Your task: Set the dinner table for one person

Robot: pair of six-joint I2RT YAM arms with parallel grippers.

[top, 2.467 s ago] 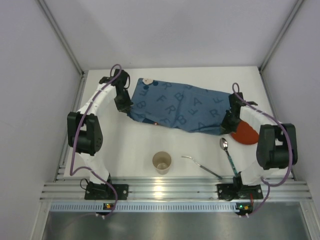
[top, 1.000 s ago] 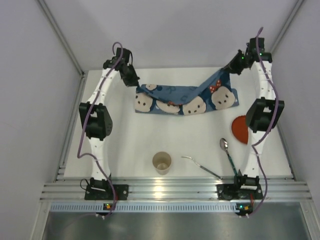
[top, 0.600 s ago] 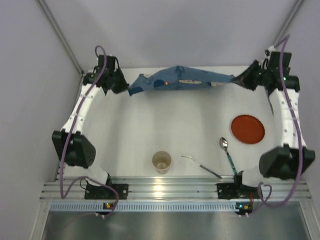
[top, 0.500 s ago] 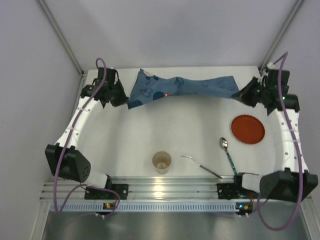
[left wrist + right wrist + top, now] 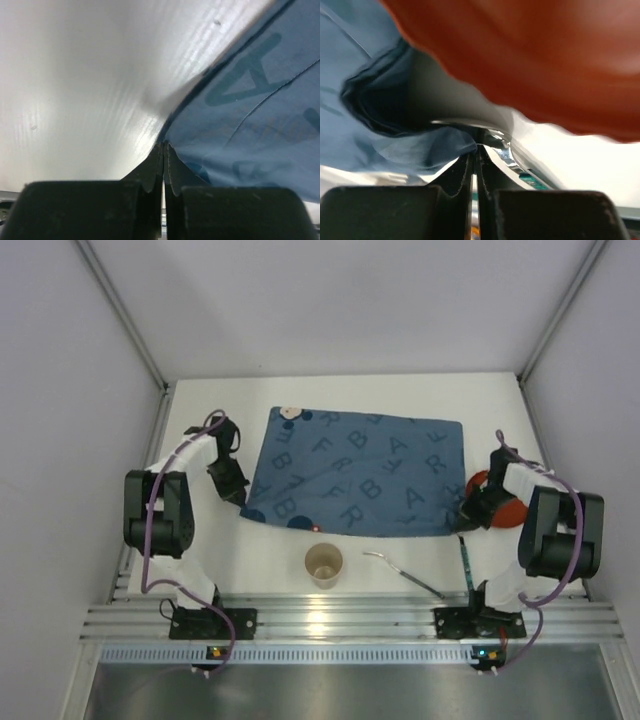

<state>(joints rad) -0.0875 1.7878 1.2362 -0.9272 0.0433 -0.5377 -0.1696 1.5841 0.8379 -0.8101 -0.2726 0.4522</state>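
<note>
Since half a second ago the cloth (image 5: 355, 472) has come down from the far edge and now lies spread flat on the table (image 5: 270, 550), letters up. Both arms have drawn back toward their bases. Left jaws are pressed together on the near left corner of the cloth, low over the white table, which fills the left wrist view beside them. Right jaws are closed on the near right corner, just over the table, with the red plate (image 5: 505, 508) and the spoon (image 5: 465, 562) just beside them. Cup (image 5: 324, 564) and fork (image 5: 402, 573) lie near the cloth's front edge.
</note>
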